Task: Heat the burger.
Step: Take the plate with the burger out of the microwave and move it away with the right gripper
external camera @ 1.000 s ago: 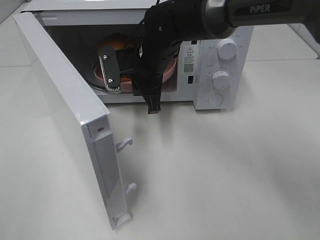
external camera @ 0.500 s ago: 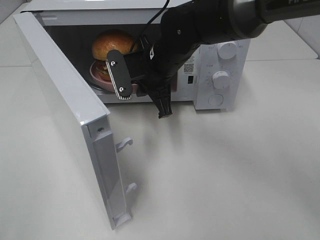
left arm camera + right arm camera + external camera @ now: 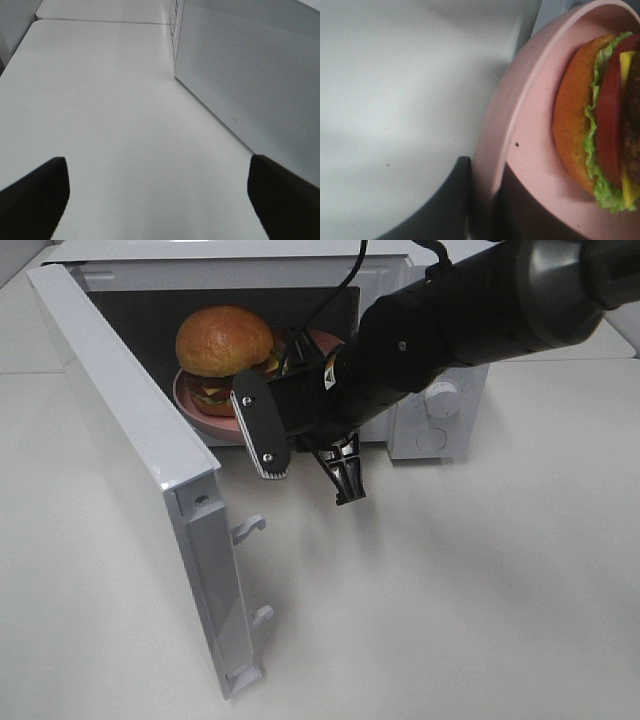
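The burger, with a glossy golden-brown bun, sits on a pink plate inside the open white microwave. My right gripper is closed on the plate's rim, just outside the microwave's opening, at the plate's front right. The right wrist view shows the plate's rim and the burger close up, with a dark finger beside the rim. My left gripper is open and empty above the bare table, out of the exterior view.
The microwave door swings wide open to the left, its latch hooks pointing into the table space. A perforated white panel stands close to the left gripper. My right arm hides part of the control panel.
My right gripper has pulled back out of the microwave, toward the front and right. The burger, mostly hidden before, now shows more fully on the plate inside.
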`<action>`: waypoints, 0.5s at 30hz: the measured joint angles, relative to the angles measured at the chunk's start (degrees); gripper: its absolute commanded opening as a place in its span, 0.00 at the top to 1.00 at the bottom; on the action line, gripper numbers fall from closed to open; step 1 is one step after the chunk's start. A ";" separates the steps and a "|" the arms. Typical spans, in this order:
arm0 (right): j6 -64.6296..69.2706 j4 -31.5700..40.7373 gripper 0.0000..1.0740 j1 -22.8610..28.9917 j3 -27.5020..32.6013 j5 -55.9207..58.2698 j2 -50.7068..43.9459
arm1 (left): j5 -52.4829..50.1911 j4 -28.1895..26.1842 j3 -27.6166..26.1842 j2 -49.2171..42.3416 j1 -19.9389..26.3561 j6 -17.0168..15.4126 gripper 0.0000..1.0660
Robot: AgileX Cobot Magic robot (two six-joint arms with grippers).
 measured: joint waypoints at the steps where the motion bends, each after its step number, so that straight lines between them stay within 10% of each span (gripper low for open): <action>1: -0.11 0.00 1.00 0.00 2.18 -1.38 -0.92 | 0.00 0.00 0.00 0.00 0.00 0.00 0.17; 15: -0.57 -1.09 1.00 0.11 15.53 -7.68 -8.25 | 0.00 0.00 0.00 0.00 0.00 0.00 0.17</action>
